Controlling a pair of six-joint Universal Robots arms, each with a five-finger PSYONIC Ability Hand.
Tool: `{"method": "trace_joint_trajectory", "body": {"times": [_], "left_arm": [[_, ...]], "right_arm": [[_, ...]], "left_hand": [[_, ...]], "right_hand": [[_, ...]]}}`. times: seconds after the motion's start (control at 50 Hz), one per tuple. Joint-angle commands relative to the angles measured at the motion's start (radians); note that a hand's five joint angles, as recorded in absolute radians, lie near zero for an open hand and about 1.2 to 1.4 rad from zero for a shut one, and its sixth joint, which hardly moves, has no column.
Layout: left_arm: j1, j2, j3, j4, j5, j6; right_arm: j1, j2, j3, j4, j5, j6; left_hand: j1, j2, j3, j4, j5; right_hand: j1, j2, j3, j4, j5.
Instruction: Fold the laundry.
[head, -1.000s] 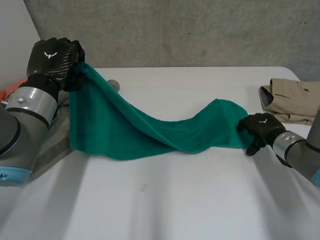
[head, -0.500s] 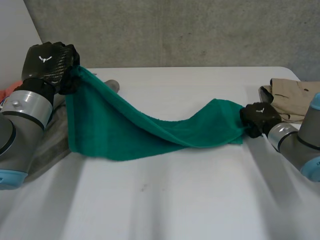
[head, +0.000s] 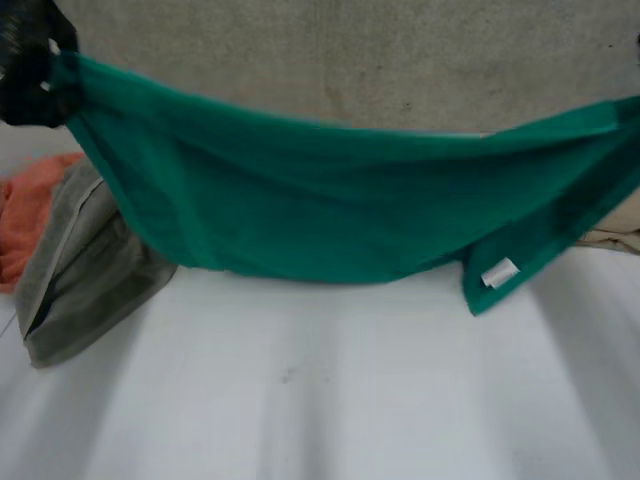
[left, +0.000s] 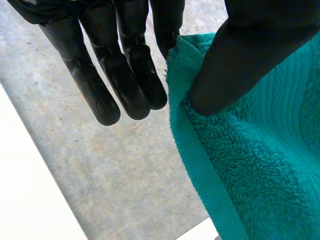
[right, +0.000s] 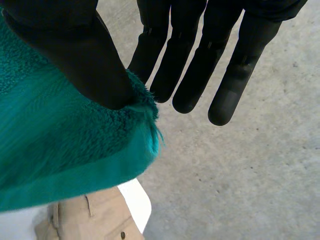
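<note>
A green towel (head: 330, 205) hangs spread in the air above the white table (head: 320, 400), sagging a little in the middle. A white label (head: 498, 272) shows near its lower right corner. My left hand (head: 25, 70) holds the towel's upper left corner high up. In the left wrist view the left hand (left: 240, 55) pinches the towel's edge (left: 260, 165) between thumb and a finger, the other fingers straight. In the right wrist view my right hand (right: 75, 55) pinches the other upper corner of the towel (right: 60, 150) under its thumb in the same way.
A folded grey cloth (head: 90, 270) lies at the table's left, with an orange cloth (head: 25, 220) beside it. A khaki garment (head: 615, 235) lies at the right edge, also under the right hand (right: 85, 220). A concrete wall stands behind.
Both hands have risen and moved apart, lifting the towel off the table and stretching it out. The right hand, at the towel's end a second ago, has pinched its corner.
</note>
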Motion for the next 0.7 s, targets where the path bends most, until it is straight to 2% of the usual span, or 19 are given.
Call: {"method": "trace_joint_trajectory", "body": {"times": [0.02, 0.1, 0.16, 0.24, 0.3, 0.32, 0.38, 0.42, 0.46, 0.48, 0.56, 0.7], "left_arm": [[0.048, -0.107, 0.102, -0.255, 0.001, 0.02], [0.027, -0.262, 0.145, -0.303, -0.005, 0.064], [0.014, -0.373, 0.187, -0.29, -0.011, 0.096], [-0.012, -0.597, 0.361, -0.192, -0.056, 0.147], [-0.03, -0.68, 0.469, -0.116, -0.077, 0.145], [-0.035, -0.73, 0.541, -0.045, -0.079, 0.141], [-0.038, -0.787, 0.638, 0.095, -0.082, 0.126], [-0.038, -0.806, 0.696, 0.245, -0.093, 0.093], [-0.038, -0.804, 0.715, 0.35, -0.099, 0.057], [-0.036, -0.797, 0.721, 0.452, -0.105, 0.011], [-0.036, -0.769, 0.713, 0.618, -0.122, -0.095], [-0.026, -0.751, 0.676, 0.58, -0.07, -0.175]], "right_arm": [[0.075, 0.132, -0.059, 0.156, 0.025, -0.14], [0.1, 0.277, -0.08, 0.184, 0.101, -0.212], [0.124, 0.378, -0.12, 0.172, 0.134, -0.203], [0.167, 0.539, -0.251, 0.114, 0.178, -0.136], [0.181, 0.599, -0.342, 0.042, 0.188, -0.084], [0.187, 0.627, -0.403, -0.027, 0.195, -0.046], [0.195, 0.638, -0.477, -0.17, 0.203, 0.019], [0.192, 0.629, -0.507, -0.363, 0.217, 0.09], [0.189, 0.604, -0.496, -0.509, 0.234, 0.143], [0.183, 0.574, -0.469, -0.654, 0.258, 0.189], [0.179, 0.515, -0.392, -0.876, 0.274, 0.249], [0.186, 0.515, -0.346, -0.763, 0.215, 0.248]], "left_hand": [[0.247, 0.198, 0.197, 0.192, 0.22], [0.247, 0.198, 0.197, 0.192, 0.22], [0.247, 0.198, 0.197, 0.192, 0.22], [0.247, 0.198, 0.197, 0.192, 0.22], [0.247, 0.198, 0.197, 0.192, 0.22], [0.247, 0.198, 0.197, 0.192, 0.22], [0.247, 0.198, 0.197, 0.192, 0.22], [0.247, 0.198, 0.197, 0.192, 0.22], [0.247, 0.198, 0.197, 0.192, 0.22], [0.247, 0.198, 0.197, 0.192, 0.22], [0.247, 0.198, 0.197, 0.192, 0.22], [0.247, 0.198, 0.197, 0.192, 0.22]], "right_hand": [[0.264, 0.217, 0.21, 0.199, 0.241], [0.264, 0.217, 0.21, 0.199, 0.241], [0.264, 0.217, 0.21, 0.199, 0.241], [0.264, 0.217, 0.21, 0.199, 0.241], [0.264, 0.217, 0.21, 0.199, 0.241], [0.264, 0.217, 0.21, 0.199, 0.241], [0.264, 0.217, 0.21, 0.199, 0.241], [0.264, 0.217, 0.21, 0.199, 0.241], [0.264, 0.217, 0.21, 0.199, 0.241], [0.264, 0.217, 0.21, 0.199, 0.241], [0.264, 0.217, 0.21, 0.199, 0.241], [0.264, 0.217, 0.21, 0.199, 0.241]]}}
